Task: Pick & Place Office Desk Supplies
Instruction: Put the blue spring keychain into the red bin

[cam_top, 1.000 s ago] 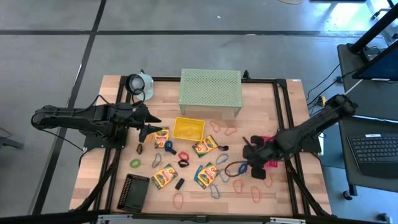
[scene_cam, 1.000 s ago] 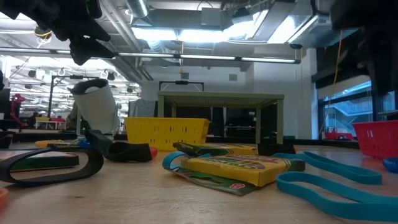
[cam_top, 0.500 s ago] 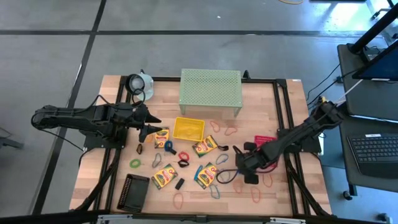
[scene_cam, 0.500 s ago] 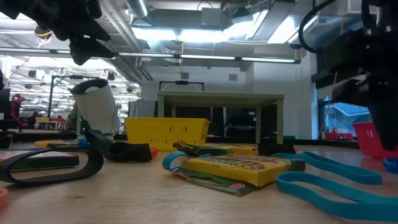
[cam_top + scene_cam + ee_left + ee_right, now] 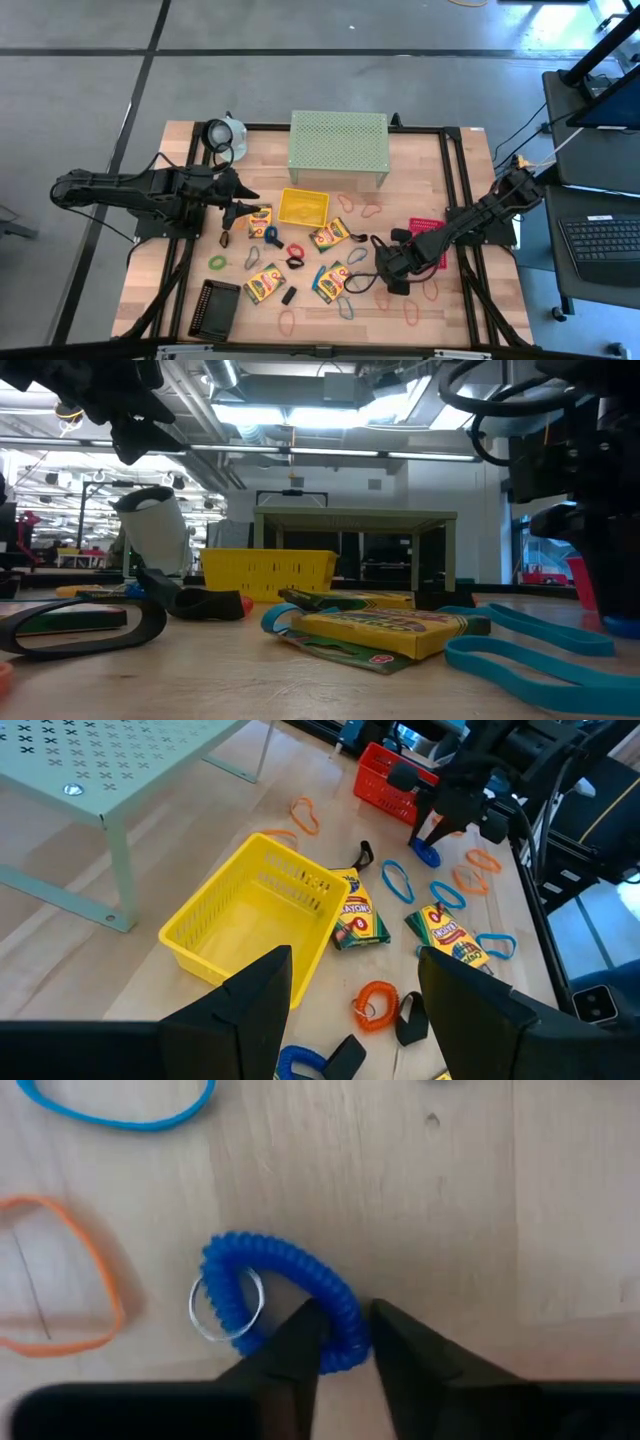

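Blue coil (image 5: 285, 1295) slanted between end effector (image 5: 345, 1342) fingers

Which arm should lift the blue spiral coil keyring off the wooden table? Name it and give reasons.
The right. The right gripper is already down at the blue spiral coil keyring, with its fingers straddling the coil. The left gripper hangs open, apart from it, beside the yellow mesh tray.
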